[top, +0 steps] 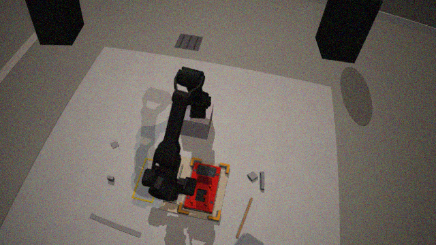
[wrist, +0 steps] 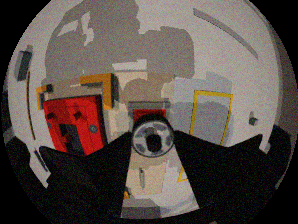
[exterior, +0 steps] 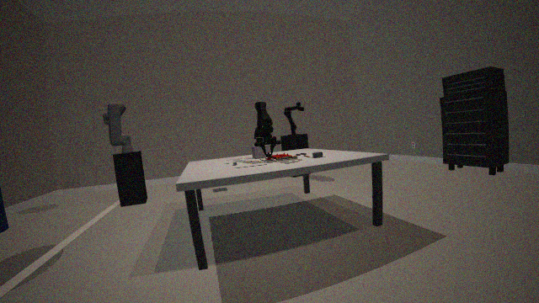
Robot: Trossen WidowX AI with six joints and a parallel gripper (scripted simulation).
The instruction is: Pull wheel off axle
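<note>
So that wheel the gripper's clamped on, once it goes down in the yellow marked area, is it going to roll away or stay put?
The wheel looks round and rigid, with a dark hub hole, so the gripper probably won't squash it. Laid flat inside the yellow marked area, it should stay put. Set down on its rim, it would likely roll.

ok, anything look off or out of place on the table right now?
Nothing looks damaged or spilled. The gripper is shut on the wheel, beside the red board. Loose bits lie scattered on the table: small grey blocks, a grey bar and a wooden stick lying askew.
</note>
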